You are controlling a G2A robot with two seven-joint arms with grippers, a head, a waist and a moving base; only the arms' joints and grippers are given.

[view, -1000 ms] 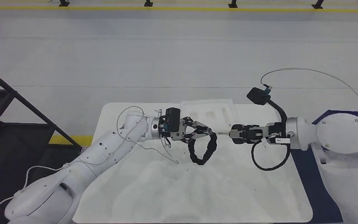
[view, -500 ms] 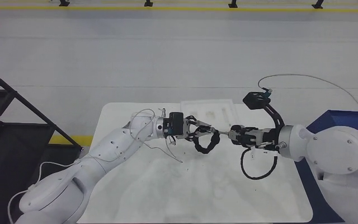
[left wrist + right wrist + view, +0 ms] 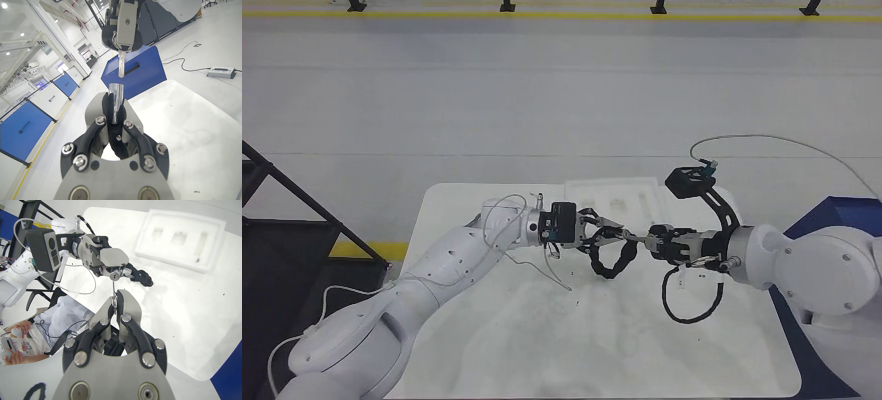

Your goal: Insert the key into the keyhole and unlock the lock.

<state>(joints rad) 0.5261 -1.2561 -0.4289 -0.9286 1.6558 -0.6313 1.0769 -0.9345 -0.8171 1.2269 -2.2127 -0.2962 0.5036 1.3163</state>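
**Supervisor:** Report the state of both claws.

**Operator:** I have the left gripper [image 3: 113, 106] clenched on the lock [image 3: 115, 98]. Its chrome barrel points right and is held in the air over the middle of the table [image 3: 542, 340]. My right gripper [image 3: 114, 303] is clamped on the head of the key [image 3: 121, 64], blade pointing left. The blade tip sits just short of the keyhole [image 3: 114, 276]. In the left wrist view I see a gap between them, so nothing is inserted yet.

**Supervisor:** Which failures do you expect from here?

**Operator:** Three.
1. Misalignment. In the left wrist view the blade lies slightly to one side of the barrel's axis. If I advance like this, I judge the tip will strike the barrel face beside the slot and skid off.
2. Slip in the grasp. Both parts are smooth metal pinched between pads. A push against a jammed tip could drive the key back through my right grasp or tilt the barrel in the left.
3. Roll error. I cannot tell whether the blade matches the slot's orientation. If it does not, it will bind at the mouth.

**Supervisor:** Anything else?

**Operator:** The black cable loop [image 3: 614, 262] hangs from the lock on the near side. When I turn the key, the torque may swing the loop and twist the barrel. The foam tray [image 3: 580, 190] lies at the far side, well apart, and I judge it no hazard.
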